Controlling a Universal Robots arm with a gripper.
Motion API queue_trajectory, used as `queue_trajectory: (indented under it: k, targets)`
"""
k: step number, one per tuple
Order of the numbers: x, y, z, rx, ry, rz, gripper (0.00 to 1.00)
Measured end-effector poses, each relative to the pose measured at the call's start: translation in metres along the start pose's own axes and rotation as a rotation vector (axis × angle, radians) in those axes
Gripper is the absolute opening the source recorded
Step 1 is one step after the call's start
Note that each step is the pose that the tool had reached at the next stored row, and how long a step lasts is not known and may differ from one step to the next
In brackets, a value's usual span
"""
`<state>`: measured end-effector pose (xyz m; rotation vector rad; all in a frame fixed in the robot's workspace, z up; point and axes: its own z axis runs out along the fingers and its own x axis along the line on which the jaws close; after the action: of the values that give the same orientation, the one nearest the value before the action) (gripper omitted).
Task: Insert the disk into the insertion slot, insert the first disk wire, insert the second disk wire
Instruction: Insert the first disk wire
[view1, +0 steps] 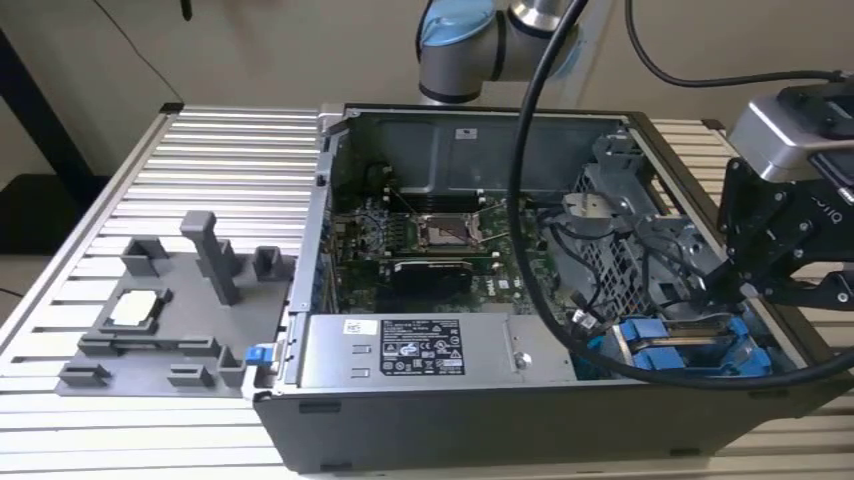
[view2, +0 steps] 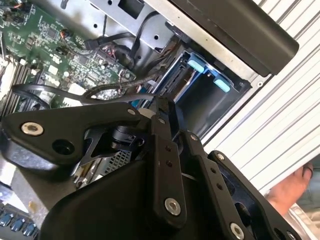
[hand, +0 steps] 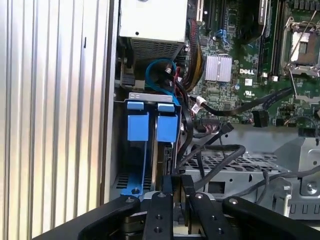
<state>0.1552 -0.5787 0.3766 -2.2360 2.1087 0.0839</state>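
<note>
Down at the near corner of the open computer case (view1: 400, 425), on the exterior view's right, the gripper (hand: 177, 176) hangs over the drive cage. Its fingers (hand: 166, 184) are drawn nearly together, with only a thin dark gap between them; whether a connector is pinched there I cannot tell. Just ahead of it the disk (hand: 166, 129) sits in the insertion slot (hand: 165, 96). Its blue carrier tab is level with the cage rim, beside a second blue tab (hand: 137, 125), so the first step looks done. Loose black cables (hand: 235, 150) loop from the motherboard (hand: 240, 75) side toward the disk's back edge, right by the gripper. Their ends are hidden, so neither wire can be counted as plugged in. Along the case's near wall lies the grey power-supply box (view1: 407, 352).
</note>
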Motion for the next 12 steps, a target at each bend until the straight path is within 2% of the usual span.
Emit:
queue_trajectory:
  k: [2, 4, 5, 8, 12]
  targets:
    - [-0.0014, -0.0001, 0.0008, 0.0001, 0.0236, -0.001, 0.19]
    - [-0.0043, -0.0001, 0.0016, -0.0017, 0.0552, 0.0, 0.19]
    - [-0.0064, -0.0003, 0.0024, -0.0022, 0.0653, -0.001, 0.19]
    - [-0.0098, -0.0006, 0.0056, 0.0017, 0.0678, 0.0, 0.19]
    - [-0.0097, -0.0005, 0.0097, 0.0084, 0.0688, 0.024, 0.19]
